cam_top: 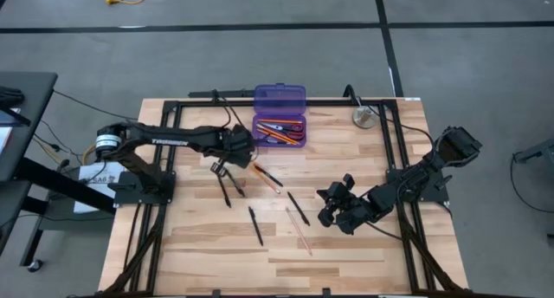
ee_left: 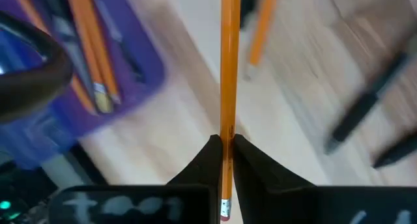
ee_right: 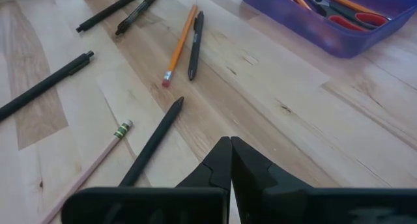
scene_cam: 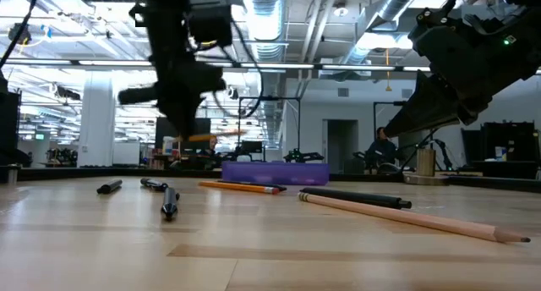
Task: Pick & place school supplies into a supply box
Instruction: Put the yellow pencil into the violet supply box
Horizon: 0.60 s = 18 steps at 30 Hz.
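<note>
Left gripper (ee_left: 223,144) pinched orange pencil (ee_left: 228,68) near eraser end, jaws pressed tight on shaft; pencil raised off table (cam_top: 199,246), presumably for carry to supply box (cam_top: 279,128). Box lay just beside gripper, lid open, already holding pencils and red-handled scissors (ee_right: 352,17). Right gripper (ee_right: 230,148) pressed together, empty, low over table near loose pens (ee_right: 150,142).

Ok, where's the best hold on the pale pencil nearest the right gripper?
Probably mid-shaft, from straight above, fingers closing across it: the pale pencil lies flat, thin and straight, apart from the black pen beside it. The right gripper is shut, so it would open first.
</note>
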### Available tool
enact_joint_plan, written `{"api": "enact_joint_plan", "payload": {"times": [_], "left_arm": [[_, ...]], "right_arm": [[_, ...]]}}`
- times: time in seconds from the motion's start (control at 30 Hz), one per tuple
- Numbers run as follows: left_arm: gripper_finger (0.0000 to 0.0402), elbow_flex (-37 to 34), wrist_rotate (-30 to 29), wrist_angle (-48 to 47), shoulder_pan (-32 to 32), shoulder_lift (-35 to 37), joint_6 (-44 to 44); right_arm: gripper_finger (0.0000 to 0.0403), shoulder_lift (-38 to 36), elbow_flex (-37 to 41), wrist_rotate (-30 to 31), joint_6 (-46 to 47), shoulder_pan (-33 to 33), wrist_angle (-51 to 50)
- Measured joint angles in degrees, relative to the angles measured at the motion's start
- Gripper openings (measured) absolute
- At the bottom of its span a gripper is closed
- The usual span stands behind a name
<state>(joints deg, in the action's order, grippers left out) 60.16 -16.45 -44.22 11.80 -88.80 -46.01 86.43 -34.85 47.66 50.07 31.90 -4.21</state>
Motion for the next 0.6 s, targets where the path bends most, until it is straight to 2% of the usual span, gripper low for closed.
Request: {"api": "enact_joint_plan", "payload": {"times": [0.27, 0.6], "left_arm": [[0.0008, 11.8, 0.3, 3.9, 4.2, -5.3, -5.0], [0.0006, 29.7, 1.4, 2.9, 7.4, -23.4, -10.5]], "right_arm": [[0.0000, 0.0, 0.0, -0.1, -0.8, 0.0, 0.0], [0.0000, 0.0, 0.0, -0.8, -2.4, 0.0, -0.2]]}}
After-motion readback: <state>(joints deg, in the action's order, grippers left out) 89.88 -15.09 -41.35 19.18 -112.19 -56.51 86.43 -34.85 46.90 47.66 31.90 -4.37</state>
